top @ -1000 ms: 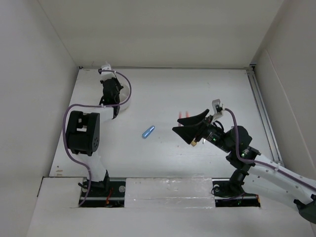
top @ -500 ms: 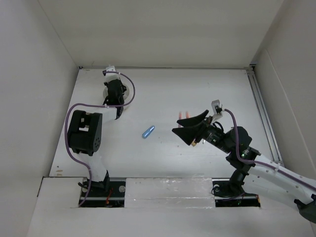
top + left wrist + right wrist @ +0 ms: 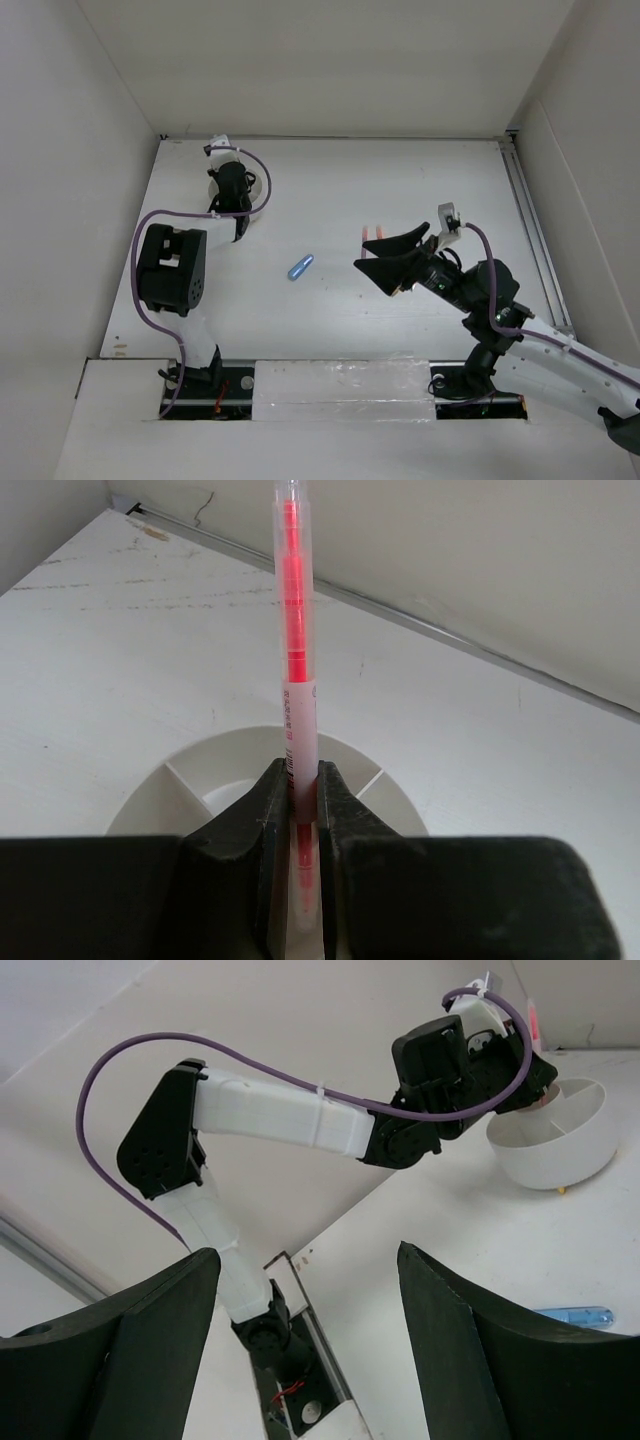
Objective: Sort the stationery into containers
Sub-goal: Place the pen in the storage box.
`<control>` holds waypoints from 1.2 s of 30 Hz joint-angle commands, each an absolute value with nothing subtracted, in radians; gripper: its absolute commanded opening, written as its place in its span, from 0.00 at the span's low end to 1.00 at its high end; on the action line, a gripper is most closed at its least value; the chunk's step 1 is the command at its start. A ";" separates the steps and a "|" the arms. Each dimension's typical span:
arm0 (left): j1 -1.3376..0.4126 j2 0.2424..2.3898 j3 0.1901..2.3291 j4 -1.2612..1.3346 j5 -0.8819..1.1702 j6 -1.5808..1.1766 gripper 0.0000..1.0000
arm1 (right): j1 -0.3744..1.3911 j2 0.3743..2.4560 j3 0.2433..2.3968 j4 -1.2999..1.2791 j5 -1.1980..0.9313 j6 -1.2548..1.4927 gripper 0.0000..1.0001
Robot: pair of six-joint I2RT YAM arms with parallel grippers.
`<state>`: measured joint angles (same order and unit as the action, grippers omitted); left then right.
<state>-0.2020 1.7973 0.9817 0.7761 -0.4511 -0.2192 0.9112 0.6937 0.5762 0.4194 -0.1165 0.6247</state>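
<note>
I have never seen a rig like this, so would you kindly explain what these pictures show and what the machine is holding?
These are two robot arms bolted to a white table, each ending in a two-finger gripper. One picture looks down from above; the other two come from cameras on the wrists. The left gripper is shut on a red pen, held over a round white cup with inner dividers. The right gripper is open and holds nothing. On the table lie a blue capsule-shaped piece and two thin orange pens, partly hidden by the right gripper.
</note>
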 commanded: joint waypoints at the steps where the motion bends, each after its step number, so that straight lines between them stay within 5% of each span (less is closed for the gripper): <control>1: -0.207 1.721 0.992 0.786 -0.489 -0.230 0.00 | 0.917 0.681 0.586 0.466 -0.129 0.624 0.78; 14: -0.236 1.690 0.974 0.742 -0.528 -0.239 0.11 | 0.927 0.652 0.577 0.446 -0.129 0.633 0.78; 25: -0.236 1.723 0.995 0.736 -0.558 -0.241 0.00 | 0.927 0.612 0.568 0.419 -0.098 0.634 0.78; 36: -0.236 1.723 0.999 0.712 -0.577 -0.250 0.27 | 0.927 0.630 0.577 0.419 -0.089 0.634 0.78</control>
<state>-0.2344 1.7412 0.9768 0.6884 -0.5564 -0.2428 0.9180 0.6357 0.5728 0.3935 -0.1078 0.6266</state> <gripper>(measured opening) 0.259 0.776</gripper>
